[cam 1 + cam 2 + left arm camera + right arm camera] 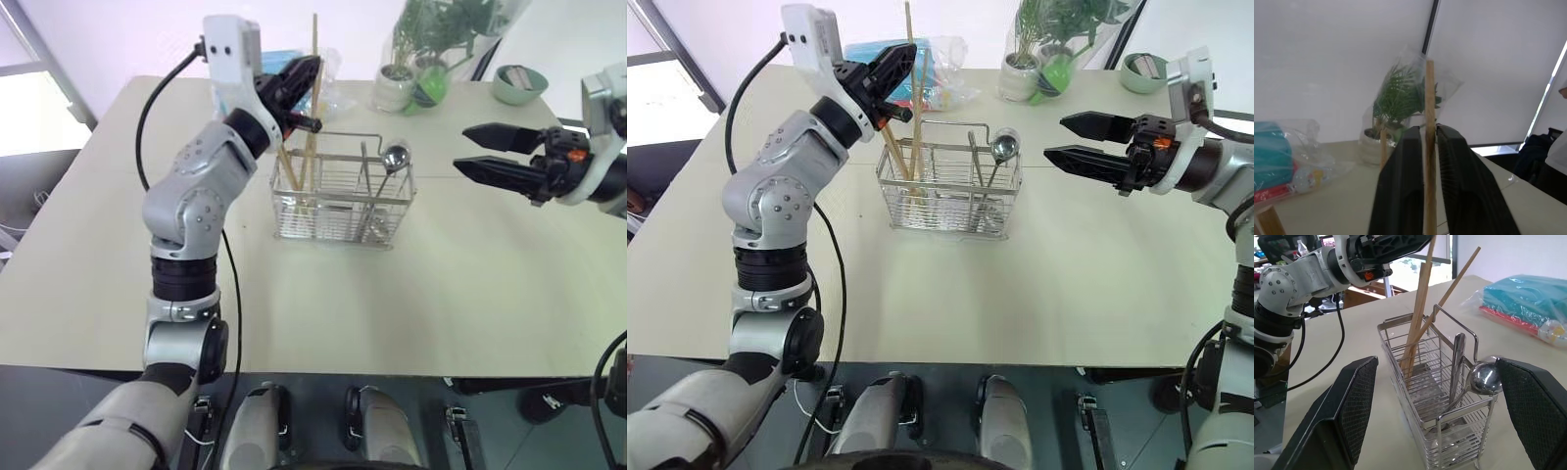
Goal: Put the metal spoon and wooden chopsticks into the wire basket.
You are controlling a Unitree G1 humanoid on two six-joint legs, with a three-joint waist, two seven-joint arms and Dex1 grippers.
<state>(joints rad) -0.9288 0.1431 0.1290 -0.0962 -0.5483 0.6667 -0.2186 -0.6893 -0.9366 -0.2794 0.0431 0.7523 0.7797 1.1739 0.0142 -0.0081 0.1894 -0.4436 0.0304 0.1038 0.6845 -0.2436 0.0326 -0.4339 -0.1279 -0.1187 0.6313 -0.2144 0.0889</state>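
Standing in wire basket [338, 201]: wooden chopsticks [312, 117] (spoon [395, 157] too).

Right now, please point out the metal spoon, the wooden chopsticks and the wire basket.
metal spoon [396, 157], left eye view, its bowl.
wooden chopsticks [314, 59], left eye view, upper shaft.
wire basket [333, 211], left eye view, front wall.

We see a pale table [470, 294] with a few things along its far edge. A potted plant [431, 39] in clear wrap stands in a white pot [392, 90], and just beside it lies something bright green [428, 90]; we cannot tell what it is. Farther right sits a pale green bowl [517, 86]. To the left of the plant lies a blue packet [877, 51] in crinkled clear plastic, with red along one side. A white blind [1342, 58] hangs behind.
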